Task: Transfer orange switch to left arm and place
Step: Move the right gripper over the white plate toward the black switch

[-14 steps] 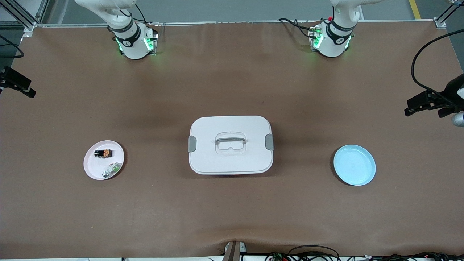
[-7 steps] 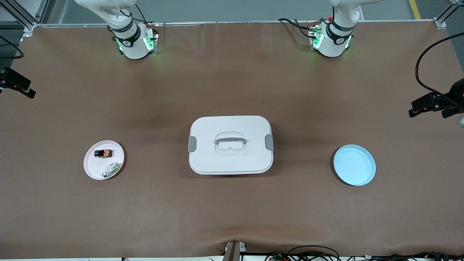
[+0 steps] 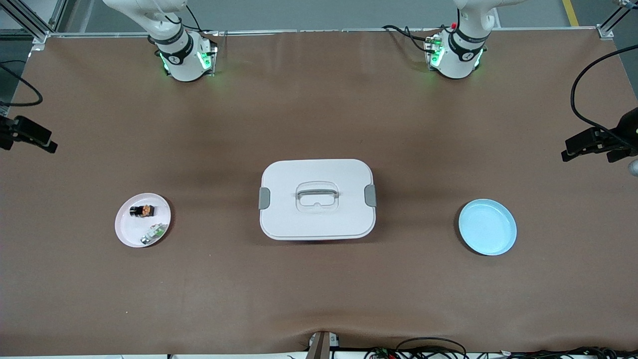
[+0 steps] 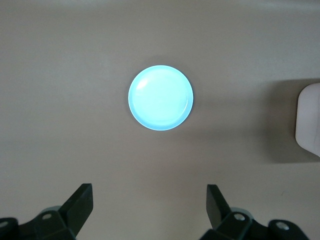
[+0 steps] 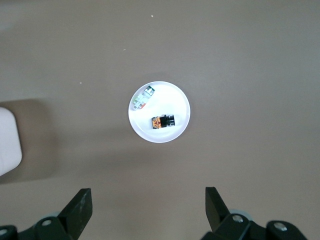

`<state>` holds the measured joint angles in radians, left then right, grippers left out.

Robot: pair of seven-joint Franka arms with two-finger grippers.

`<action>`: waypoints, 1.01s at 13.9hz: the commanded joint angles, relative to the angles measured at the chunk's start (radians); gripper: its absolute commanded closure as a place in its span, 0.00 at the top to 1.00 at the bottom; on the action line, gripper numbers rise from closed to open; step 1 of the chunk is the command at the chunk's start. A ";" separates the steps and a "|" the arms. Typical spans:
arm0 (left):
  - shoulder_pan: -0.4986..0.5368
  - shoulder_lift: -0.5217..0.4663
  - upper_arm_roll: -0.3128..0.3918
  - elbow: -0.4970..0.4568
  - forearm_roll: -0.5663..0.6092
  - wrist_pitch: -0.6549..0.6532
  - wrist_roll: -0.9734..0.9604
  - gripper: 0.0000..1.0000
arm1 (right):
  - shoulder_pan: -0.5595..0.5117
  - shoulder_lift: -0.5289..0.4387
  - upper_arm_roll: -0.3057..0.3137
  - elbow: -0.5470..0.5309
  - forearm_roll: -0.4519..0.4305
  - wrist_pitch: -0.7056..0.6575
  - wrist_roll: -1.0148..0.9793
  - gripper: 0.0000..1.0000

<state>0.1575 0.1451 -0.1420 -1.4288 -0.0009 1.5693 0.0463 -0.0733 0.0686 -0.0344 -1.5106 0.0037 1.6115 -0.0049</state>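
The orange switch (image 3: pixel 142 211) lies on the pink plate (image 3: pixel 130 234) at centre-left of the front view, beside the box (image 3: pixel 317 219). Left gripper (image 4: pixel 150 205) and right gripper (image 5: pixel 148 203) hang high with jaws fully apart, holding nothing.

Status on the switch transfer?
Nothing done yet: the switch lies on the pink plate beside a green part. In hand: nothing; right gripper and left gripper are both open, up high. Left: pick, handover clear of the box, place on the blue plate.
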 commanded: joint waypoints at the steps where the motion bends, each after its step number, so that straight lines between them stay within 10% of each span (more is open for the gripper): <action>1: -0.004 0.004 -0.004 0.011 0.019 -0.003 0.006 1.00 | -0.039 0.049 0.010 0.009 0.012 0.028 0.013 1.00; 8: -0.010 0.008 -0.004 0.011 0.021 -0.002 -0.006 1.00 | -0.049 0.131 0.011 0.001 0.015 0.088 -0.026 1.00; 14: -0.007 0.013 -0.004 0.013 0.013 0.000 -0.005 1.00 | -0.051 0.128 0.011 -0.215 0.015 0.270 -0.030 1.00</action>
<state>0.1539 0.1541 -0.1435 -1.4288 -0.0009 1.5702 0.0441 -0.1131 0.2130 -0.0314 -1.6328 0.0075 1.8013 -0.0221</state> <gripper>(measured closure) 0.000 0.000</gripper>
